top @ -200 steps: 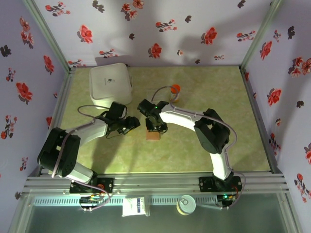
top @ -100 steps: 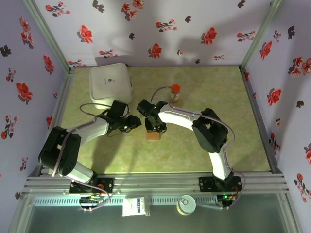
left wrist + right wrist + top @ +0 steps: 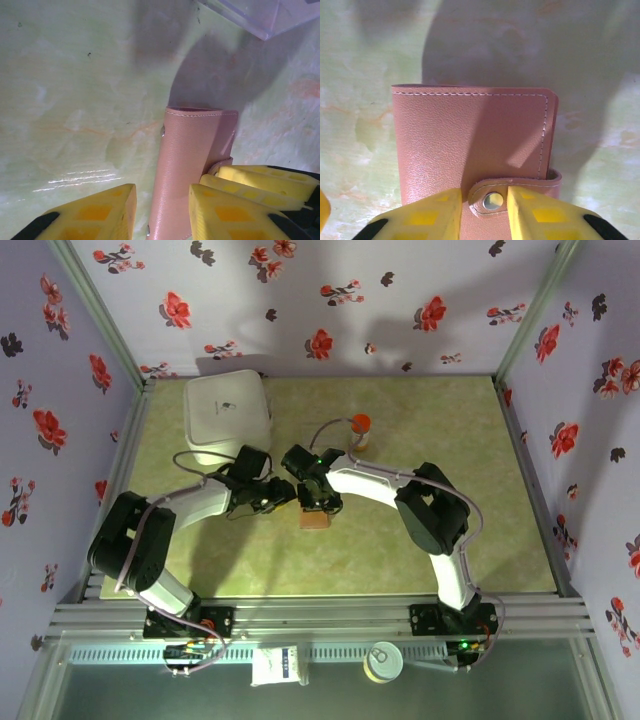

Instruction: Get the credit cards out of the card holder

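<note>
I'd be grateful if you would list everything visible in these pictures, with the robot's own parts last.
card holder: one, brown, closed with its snap tab over the front, mid-table
container: one, white, square, far left of the table
bottle: one, orange cap, far middle of the table
plastic box: one, clear, just beyond the card holder
packet: one, white, below the table's near edge
tin: one, pale, round, beside the packet
table: one, pale green
walls: three, lilac with red flowers
left gripper: one, yellow fingers, astride the card holder's edge
right gripper: one, yellow fingers, astride the snap
</note>
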Robot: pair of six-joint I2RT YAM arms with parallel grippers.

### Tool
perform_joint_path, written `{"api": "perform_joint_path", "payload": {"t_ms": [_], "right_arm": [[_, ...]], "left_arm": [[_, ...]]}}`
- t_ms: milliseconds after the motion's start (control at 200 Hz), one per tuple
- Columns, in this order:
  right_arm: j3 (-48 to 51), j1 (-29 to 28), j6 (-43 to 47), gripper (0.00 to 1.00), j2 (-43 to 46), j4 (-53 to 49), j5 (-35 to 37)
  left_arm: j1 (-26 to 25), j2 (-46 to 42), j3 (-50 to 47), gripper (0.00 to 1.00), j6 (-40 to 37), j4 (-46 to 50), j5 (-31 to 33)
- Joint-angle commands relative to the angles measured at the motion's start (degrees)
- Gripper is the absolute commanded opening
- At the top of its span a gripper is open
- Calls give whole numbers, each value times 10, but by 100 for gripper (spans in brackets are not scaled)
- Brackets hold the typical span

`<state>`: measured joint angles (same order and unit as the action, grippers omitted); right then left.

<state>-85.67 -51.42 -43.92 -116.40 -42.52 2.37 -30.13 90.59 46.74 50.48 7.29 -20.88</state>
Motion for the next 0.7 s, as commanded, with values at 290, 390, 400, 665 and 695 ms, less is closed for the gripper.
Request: {"api": "perform_joint_path", "payload": {"t_ms": [290, 390, 400, 665, 695], "right_arm": [[27, 5, 2, 11, -10, 10, -4], [36, 7, 3, 5, 4, 19, -6], [37, 6, 3, 5, 4, 21, -6], [40, 10, 9, 10, 51, 6, 18], [40, 11, 10, 12, 55, 2, 20]], "left_arm": [[-14, 17, 34, 32, -14, 20, -10], [-20, 23, 41, 31, -14, 20, -11], [-21, 24, 41, 31, -14, 20, -11], [-26, 32, 50, 32, -7, 19, -9], [-26, 33, 50, 32, -6, 19, -9]]}}
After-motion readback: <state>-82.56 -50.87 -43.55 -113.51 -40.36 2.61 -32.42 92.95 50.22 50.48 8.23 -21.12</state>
